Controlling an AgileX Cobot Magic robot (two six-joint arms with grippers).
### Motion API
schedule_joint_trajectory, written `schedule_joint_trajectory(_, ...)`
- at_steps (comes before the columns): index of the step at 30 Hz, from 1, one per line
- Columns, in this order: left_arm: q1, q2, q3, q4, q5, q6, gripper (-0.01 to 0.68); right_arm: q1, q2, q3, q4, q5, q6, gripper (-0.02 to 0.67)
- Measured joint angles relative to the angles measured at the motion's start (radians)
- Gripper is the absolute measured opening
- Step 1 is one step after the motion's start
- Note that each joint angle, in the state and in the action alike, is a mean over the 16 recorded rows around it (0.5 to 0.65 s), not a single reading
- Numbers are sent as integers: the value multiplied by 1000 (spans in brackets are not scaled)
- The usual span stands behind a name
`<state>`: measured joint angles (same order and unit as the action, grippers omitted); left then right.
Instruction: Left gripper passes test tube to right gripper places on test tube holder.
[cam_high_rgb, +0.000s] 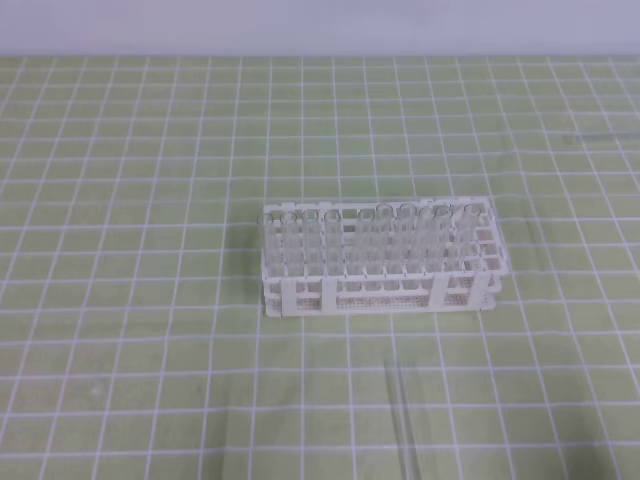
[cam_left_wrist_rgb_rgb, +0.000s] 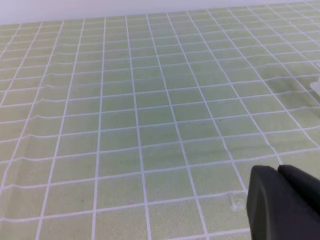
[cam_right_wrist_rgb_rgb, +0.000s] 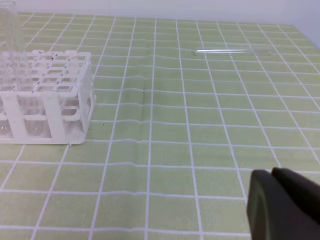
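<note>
The white test tube holder (cam_high_rgb: 378, 262) stands mid-mat with several clear tubes upright along its front row; its end also shows in the right wrist view (cam_right_wrist_rgb_rgb: 47, 97). One clear test tube (cam_high_rgb: 402, 415) lies on the green grid mat in front of the holder. A second faint tube (cam_right_wrist_rgb_rgb: 231, 51) lies far off, seen dimly at the back right (cam_high_rgb: 600, 135). Neither arm appears in the high view. My left gripper (cam_left_wrist_rgb_rgb: 278, 169) is shut and empty, low over bare mat. My right gripper (cam_right_wrist_rgb_rgb: 272, 172) is shut and empty, to the right of the holder.
The green grid mat (cam_high_rgb: 140, 300) covers the whole table up to a pale wall at the back. A small white edge (cam_left_wrist_rgb_rgb: 316, 86) pokes in at the right border of the left wrist view; what it is cannot be told.
</note>
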<state>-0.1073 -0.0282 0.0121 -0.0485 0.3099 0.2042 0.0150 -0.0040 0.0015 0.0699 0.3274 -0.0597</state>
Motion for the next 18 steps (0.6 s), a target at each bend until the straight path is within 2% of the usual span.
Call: schedule_joint_trajectory(18, 0, 2, -1, -2, -52, -7, -2, 0, 0, 0, 0, 0, 0, -18)
